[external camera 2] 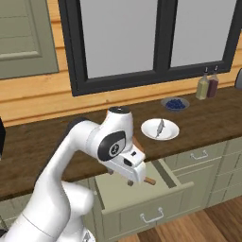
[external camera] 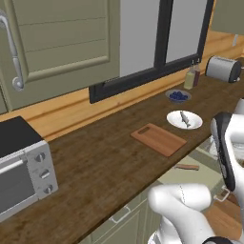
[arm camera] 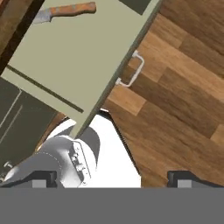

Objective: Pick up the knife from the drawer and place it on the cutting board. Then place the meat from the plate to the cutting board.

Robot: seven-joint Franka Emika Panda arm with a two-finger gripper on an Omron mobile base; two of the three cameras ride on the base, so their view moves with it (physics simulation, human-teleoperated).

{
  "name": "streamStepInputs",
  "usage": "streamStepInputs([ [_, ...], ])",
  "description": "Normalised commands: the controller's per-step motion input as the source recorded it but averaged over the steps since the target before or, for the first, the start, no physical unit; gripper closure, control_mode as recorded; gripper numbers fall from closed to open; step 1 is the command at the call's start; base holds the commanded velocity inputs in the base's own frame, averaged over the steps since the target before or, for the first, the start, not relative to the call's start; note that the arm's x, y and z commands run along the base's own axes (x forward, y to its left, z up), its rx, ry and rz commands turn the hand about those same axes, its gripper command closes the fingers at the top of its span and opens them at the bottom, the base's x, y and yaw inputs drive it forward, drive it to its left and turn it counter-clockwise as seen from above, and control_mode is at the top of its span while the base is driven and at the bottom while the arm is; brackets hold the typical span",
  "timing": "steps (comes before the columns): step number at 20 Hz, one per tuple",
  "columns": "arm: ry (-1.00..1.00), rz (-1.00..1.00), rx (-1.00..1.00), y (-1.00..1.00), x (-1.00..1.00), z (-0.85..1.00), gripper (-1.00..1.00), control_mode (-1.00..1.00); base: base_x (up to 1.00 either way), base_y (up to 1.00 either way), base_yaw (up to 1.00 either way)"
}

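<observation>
The wide drawer [arm camera: 74, 57] stands pulled out, and the knife [arm camera: 65, 11] lies in its far part, brown handle to the right and blade to the left. My gripper [arm camera: 114, 177] hangs open above the drawer's front half, apart from the knife, with nothing between its fingertips [arm camera: 41, 177]. In the right base view the gripper [external camera 2: 131, 182] points down into the drawer [external camera 2: 142, 208], with the knife handle [external camera 2: 150, 180] poking out beside it. On the counter lie the cutting board [external camera: 158, 139] and the white plate [external camera: 190, 125] holding the meat [external camera: 185, 119]. The knife handle [external camera: 187, 167] also shows below the counter edge.
A bowl of blue berries [external camera: 178, 96], two bottles [external camera: 192, 76] and a toaster [external camera: 223, 68] stand behind the plate. A toaster oven [external camera: 19, 167] sits at the counter's left. The drawer's silver handle [arm camera: 131, 72] juts over the wood floor [arm camera: 175, 87]. In the right base view my arm hides most of the board [external camera 2: 137, 142].
</observation>
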Motion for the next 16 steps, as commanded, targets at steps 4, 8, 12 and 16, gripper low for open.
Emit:
streamStepInputs([
  [4,0.12,-0.25,0.0,-0.87,0.15,-0.58,-1.0,-1.0,0.0,0.0,0.0],
  [8,0.01,-0.18,0.02,-0.52,0.41,-0.53,-1.0,-1.0,0.0,0.0,0.0],
  [12,0.01,-0.07,0.03,-0.21,0.57,-0.39,-1.0,-1.0,0.0,0.0,0.0],
  [16,0.03,0.0,0.01,0.0,0.41,-0.19,-1.0,-1.0,0.0,0.0,0.0],
])
